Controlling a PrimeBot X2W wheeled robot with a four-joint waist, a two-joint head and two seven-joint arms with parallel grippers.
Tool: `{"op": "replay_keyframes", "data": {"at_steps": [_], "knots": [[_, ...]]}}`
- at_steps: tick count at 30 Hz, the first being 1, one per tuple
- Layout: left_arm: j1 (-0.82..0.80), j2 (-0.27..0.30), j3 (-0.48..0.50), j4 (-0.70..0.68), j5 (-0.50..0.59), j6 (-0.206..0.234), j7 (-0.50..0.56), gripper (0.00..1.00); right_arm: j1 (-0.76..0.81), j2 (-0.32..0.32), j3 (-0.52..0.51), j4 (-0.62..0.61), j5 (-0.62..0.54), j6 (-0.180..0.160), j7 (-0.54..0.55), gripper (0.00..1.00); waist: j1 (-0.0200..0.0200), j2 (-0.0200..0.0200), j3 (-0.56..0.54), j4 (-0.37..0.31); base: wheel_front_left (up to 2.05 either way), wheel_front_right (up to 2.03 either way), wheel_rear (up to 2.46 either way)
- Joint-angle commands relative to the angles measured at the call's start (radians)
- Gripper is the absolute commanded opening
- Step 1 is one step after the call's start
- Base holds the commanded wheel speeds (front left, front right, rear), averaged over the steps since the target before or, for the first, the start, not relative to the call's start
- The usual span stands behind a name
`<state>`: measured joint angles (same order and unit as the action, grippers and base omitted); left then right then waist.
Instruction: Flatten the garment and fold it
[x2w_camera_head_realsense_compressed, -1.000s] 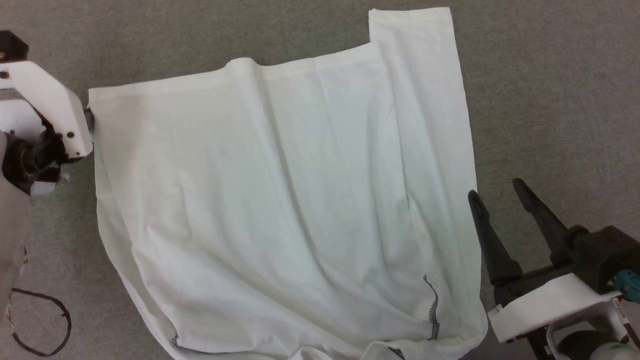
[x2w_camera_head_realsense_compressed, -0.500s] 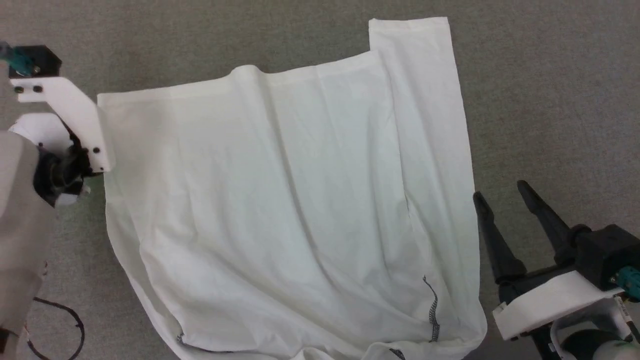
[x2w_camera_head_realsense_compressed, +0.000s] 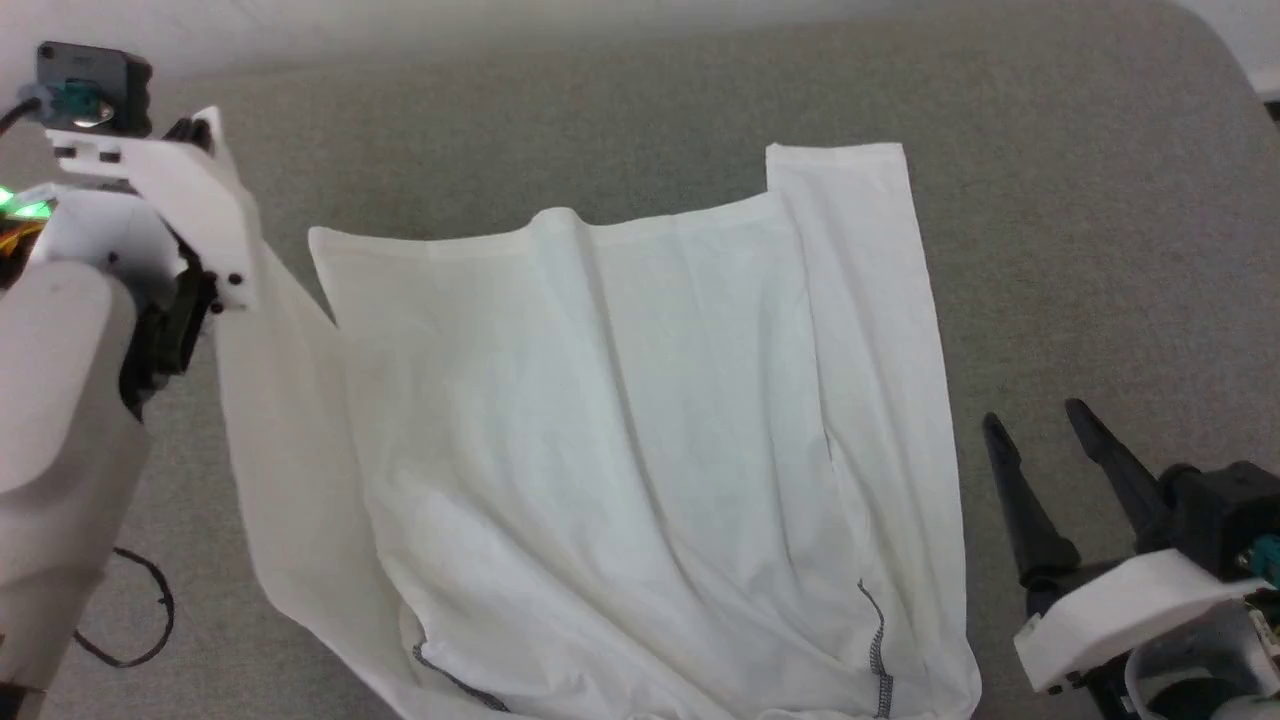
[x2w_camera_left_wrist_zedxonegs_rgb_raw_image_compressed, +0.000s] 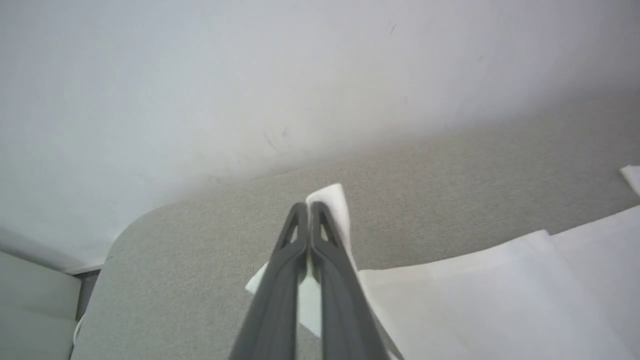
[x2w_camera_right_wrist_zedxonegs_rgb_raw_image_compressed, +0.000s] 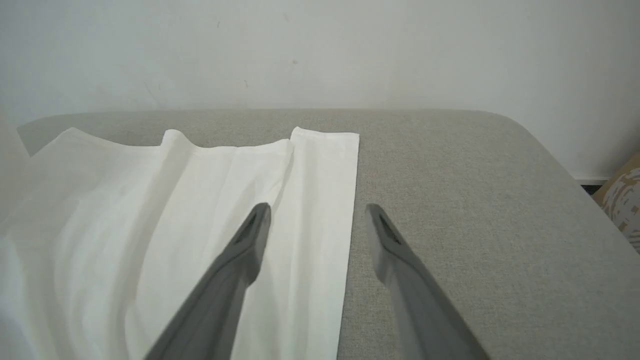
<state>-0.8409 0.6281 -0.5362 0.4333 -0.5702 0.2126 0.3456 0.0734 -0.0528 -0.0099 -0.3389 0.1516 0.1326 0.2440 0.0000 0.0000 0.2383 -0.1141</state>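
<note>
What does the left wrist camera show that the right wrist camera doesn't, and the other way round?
Left wrist view: the left gripper shut on a lifted corner of the thin white long-sleeved garment. Right wrist view: the right gripper open, fingers either side of the garment's sleeve edge, plus a tan patterned object at the far right. Both: the garment on the grey fabric surface, and the white wall.

Looks like a plain indoor test room or lab. Shown by a large table (x2w_camera_right_wrist_zedxonegs_rgb_raw_image_compressed: 450, 200) covered in grey felt-like cloth, with rounded corners, set close against a plain white wall (x2w_camera_right_wrist_zedxonegs_rgb_raw_image_compressed: 320, 50) marked with a few faint scuffs. Also a thin dark cable (x2w_camera_head_realsense_compressed: 150, 620) looped over the table's near left part, and a tan patterned thing (x2w_camera_right_wrist_zedxonegs_rgb_raw_image_compressed: 622, 200), too cropped to name, past the far right corner.
</note>
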Motion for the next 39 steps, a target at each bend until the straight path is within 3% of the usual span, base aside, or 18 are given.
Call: {"op": "replay_keyframes", "data": {"at_steps": [1,6,11,23,30,37,38,39], "knots": [[0.001,-0.009,-0.009,-0.052,0.002,0.001,-0.004,0.0,0.015,0.002,-0.012,0.005,0.005,-0.002,0.004,1.0,0.0,0.0,-0.098,0.04,0.0,0.0,0.0],[0.047,-0.081,-0.061,-0.241,-0.02,0.011,0.044,0.0,0.04,0.002,-0.054,-0.008,-0.004,-0.002,0.015,1.0,0.0,0.0,-0.145,0.052,0.0,0.0,0.0],[0.114,-0.206,-0.154,-0.357,-0.05,0.035,0.113,0.0,0.044,0.001,-0.069,-0.033,-0.019,-0.002,0.032,1.0,0.0,0.0,-0.157,0.04,0.0,0.0,0.0],[0.221,-0.511,-0.374,-0.32,-0.062,0.05,0.113,0.0,0.028,-0.029,-0.072,-0.097,-0.054,-0.002,0.041,1.0,0.0,0.0,-0.073,-0.068,0.0,0.0,0.0],[0.269,-0.552,-0.461,-0.218,-0.063,0.04,0.103,0.0,0.01,-0.024,-0.056,-0.118,-0.061,-0.002,0.029,1.0,0.0,0.0,0.008,-0.114,0.0,0.0,0.0],[0.286,-0.556,-0.476,-0.062,-0.073,-0.004,0.039,0.0,-0.017,-0.016,-0.038,-0.101,-0.067,-0.002,0.012,1.0,0.0,0.0,0.073,-0.117,0.0,0.0,0.0],[0.289,-0.558,-0.475,-0.048,-0.078,-0.008,0.028,0.41,-0.023,-0.014,-0.034,-0.095,-0.066,-0.002,0.011,1.0,0.0,0.0,0.074,-0.115,0.0,0.0,0.0],[0.29,-0.56,-0.476,-0.037,-0.081,-0.014,0.019,1.0,-0.029,-0.013,-0.03,-0.089,-0.065,-0.002,0.01,1.0,0.0,0.0,0.074,-0.113,0.0,0.0,0.0]]}}
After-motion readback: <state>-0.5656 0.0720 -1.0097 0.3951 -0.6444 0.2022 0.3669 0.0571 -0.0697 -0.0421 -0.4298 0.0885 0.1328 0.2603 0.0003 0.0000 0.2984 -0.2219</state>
